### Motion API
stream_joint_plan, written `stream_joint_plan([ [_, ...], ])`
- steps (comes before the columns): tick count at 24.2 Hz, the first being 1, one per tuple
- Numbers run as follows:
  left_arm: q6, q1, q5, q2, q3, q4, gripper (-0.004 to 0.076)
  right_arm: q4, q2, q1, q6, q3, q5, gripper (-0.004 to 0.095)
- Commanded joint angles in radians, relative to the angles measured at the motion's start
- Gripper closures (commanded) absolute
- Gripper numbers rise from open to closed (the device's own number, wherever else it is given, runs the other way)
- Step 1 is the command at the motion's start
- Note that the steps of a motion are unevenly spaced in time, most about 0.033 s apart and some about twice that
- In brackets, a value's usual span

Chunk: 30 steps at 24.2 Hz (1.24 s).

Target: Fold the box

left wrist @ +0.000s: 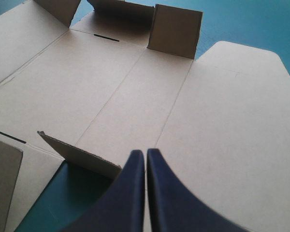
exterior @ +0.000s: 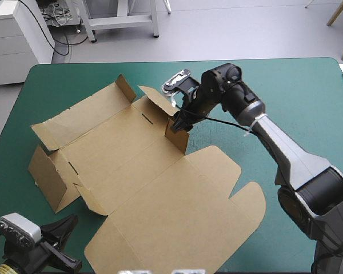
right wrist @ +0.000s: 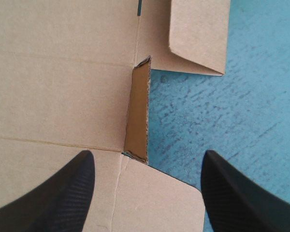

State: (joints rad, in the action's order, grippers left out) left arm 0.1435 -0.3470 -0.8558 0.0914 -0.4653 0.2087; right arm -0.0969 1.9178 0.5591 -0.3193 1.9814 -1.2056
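Observation:
The brown box [exterior: 160, 188] lies spread out as a cut sheet over the table's left and middle, its lid panel toward the front. Several small flaps stand raised along its edges. My right gripper [exterior: 180, 122] hangs over the sheet's far right side, open, its fingers straddling one upright flap [right wrist: 137, 116] without touching it. In the high view that flap [exterior: 177, 136] stands just under the fingertips. My left gripper [exterior: 68, 225] sits at the front left corner, shut and empty. In the left wrist view its fingertips [left wrist: 146, 153] point at the box [left wrist: 135, 96], just short of a low raised flap [left wrist: 82, 154].
Bare teal-green cover [exterior: 297, 97] stretches right of the box and beyond the right gripper. In the right wrist view, cover [right wrist: 222, 111] lies beside the flap under the outer finger. The box's left flaps [exterior: 46, 171] reach near the table's left edge.

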Motion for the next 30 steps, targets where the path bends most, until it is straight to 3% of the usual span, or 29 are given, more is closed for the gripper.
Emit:
stream_joint_plan([
  [1, 0.009, -0.005, 0.073, 0.013, -0.020, 0.014, 0.0731, 0.077, -0.028, 0.040, -0.003, 0.026, 0.036, 0.0326],
  [30, 0.011, -0.005, 0.073, 0.013, -0.020, 0.013, 0.0731, 0.097, 0.210, 0.058, -0.005, 0.143, 0.036, 0.0357],
])
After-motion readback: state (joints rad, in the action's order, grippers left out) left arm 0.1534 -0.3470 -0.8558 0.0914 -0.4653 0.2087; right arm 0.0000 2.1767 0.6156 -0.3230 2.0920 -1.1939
